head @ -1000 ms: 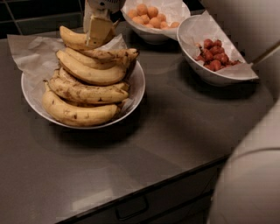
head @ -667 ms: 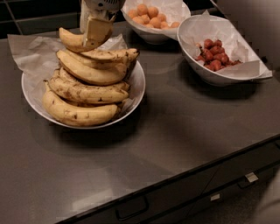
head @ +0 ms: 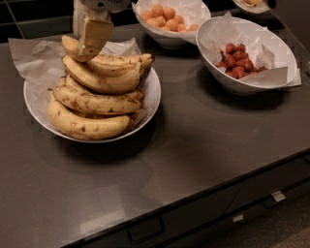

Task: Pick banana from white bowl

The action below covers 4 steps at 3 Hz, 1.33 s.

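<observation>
The white bowl [head: 154,92], wide, shallow and lined with crinkled paper, sits at the left of the dark counter with several bananas piled in it. The banana [head: 118,63] is held above the pile, its left end pointing to the back left. My gripper [head: 86,34] comes down from the top edge over the banana's middle. One cream finger [head: 95,35] presses on the banana's near side and the other stands behind it. The gripper is shut on the banana, which is lifted off the pile. The lower bananas [head: 92,123] are heavily brown-streaked.
A white bowl of orange balls [head: 167,13] stands just behind and to the right of the gripper. A deeper white bowl [head: 273,51] with red fruits is at the right. Another dish [head: 252,4] peeks in at the top right. Drawer fronts with handles [head: 145,233] run below the counter's front edge.
The pale arm that filled the right side has gone out of view. The gripper holds the banana around its middle and has carried it left; the banana has risen.
</observation>
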Available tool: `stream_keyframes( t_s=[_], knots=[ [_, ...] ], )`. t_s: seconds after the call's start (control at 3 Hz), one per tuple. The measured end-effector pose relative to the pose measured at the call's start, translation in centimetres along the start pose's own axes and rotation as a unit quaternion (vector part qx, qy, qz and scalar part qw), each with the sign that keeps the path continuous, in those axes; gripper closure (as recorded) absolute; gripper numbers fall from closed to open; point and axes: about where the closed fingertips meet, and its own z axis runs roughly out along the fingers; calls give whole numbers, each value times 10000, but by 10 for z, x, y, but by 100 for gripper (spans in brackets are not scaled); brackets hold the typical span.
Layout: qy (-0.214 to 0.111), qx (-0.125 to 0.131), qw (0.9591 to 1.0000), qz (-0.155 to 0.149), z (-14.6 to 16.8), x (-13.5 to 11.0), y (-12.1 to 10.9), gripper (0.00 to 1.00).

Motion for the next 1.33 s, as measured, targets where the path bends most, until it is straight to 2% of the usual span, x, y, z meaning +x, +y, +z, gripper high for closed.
stream_keyframes(
  t_s=[0.67, 1.0, 1.33],
  knots=[
    [-21, 321, 9982, -502, -22, -42, 16, 100],
    [-169, 354, 9973, -627, -26, -50, 24, 100],
    [-392, 386, 9969, -566, -27, -46, 36, 100]
  ],
)
